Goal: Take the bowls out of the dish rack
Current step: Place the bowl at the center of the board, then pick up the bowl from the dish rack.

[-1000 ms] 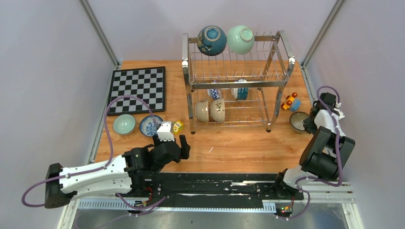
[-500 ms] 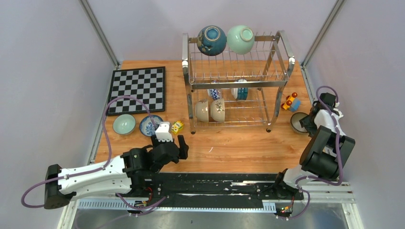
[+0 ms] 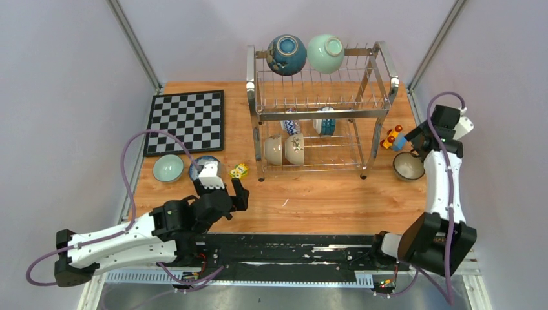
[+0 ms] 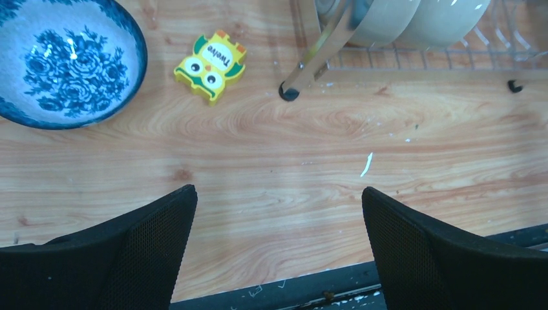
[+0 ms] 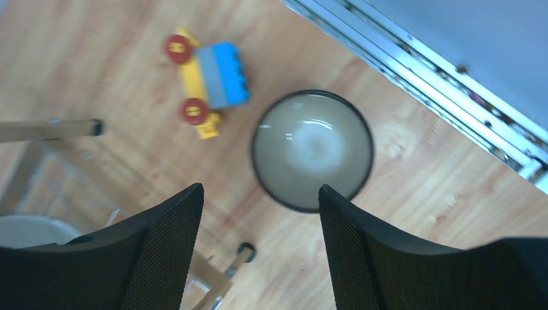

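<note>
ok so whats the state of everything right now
left pincer: open, empty
right pincer: open, above dark-rimmed bowl
dark-rimmed bowl: upright on table, not gripped
blue-patterned bowl: upright on table
green bowl by chessboard: upright on table
dish rack: upright, two bowls on top tier, four bowls below

Lab enclosure; plain grey walls (image 3: 58, 97), aluminium rails (image 3: 134, 45).
</note>
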`<state>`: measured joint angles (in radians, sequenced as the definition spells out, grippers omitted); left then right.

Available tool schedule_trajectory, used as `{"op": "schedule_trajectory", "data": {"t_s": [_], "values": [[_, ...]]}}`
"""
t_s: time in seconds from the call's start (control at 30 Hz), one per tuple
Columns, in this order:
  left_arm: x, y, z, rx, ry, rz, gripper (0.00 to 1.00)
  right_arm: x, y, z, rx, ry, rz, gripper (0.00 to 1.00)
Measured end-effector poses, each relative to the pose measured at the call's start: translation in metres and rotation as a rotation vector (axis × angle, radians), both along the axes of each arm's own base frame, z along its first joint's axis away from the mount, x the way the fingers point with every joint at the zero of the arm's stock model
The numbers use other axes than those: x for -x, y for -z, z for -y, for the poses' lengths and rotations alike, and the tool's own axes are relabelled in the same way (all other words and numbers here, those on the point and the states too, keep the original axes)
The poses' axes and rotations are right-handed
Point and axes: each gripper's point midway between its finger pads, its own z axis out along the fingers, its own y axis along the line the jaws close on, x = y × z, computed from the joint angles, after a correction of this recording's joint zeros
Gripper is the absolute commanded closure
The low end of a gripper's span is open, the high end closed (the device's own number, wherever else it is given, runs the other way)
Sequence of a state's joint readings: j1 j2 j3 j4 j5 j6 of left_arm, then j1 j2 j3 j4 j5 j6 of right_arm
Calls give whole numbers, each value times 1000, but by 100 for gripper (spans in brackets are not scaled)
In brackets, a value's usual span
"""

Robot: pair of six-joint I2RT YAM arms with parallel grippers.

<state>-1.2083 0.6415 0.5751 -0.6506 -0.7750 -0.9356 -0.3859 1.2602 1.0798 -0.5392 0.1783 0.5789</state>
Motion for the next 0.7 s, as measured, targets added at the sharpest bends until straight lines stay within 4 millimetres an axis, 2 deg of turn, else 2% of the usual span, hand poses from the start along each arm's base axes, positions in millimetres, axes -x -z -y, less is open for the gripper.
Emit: {"op": "schedule_trajectory", "data": {"t_s": [0.1, 0.17, 0.23, 0.33, 0.4, 0.5, 0.6, 0.7], "values": [[-2, -15, -6, 30, -17, 33, 2, -8, -39, -20, 54, -59, 100, 33], [-2, -21, -12, 43, -30, 51, 3, 1, -54, -33, 75, -87, 155, 33], [-3, -25, -18, 52, -42, 65, 3, 17, -61, -43, 91, -102, 199, 34], [-3, -29, -26, 55, -58, 82, 3, 46, -59, -62, 118, -140, 242, 36], [-3, -30, -31, 52, -69, 92, 3, 64, -56, -81, 128, -211, 274, 39], [-5, -31, -36, 36, -83, 107, 3, 84, -53, -103, 135, -306, 314, 43], [-7, -32, -40, 12, -93, 121, 3, 98, -52, -135, 106, -465, 390, 44], [-9, -31, -40, -17, -92, 130, 3, 107, -41, -163, 55, -609, 427, 44]]}}
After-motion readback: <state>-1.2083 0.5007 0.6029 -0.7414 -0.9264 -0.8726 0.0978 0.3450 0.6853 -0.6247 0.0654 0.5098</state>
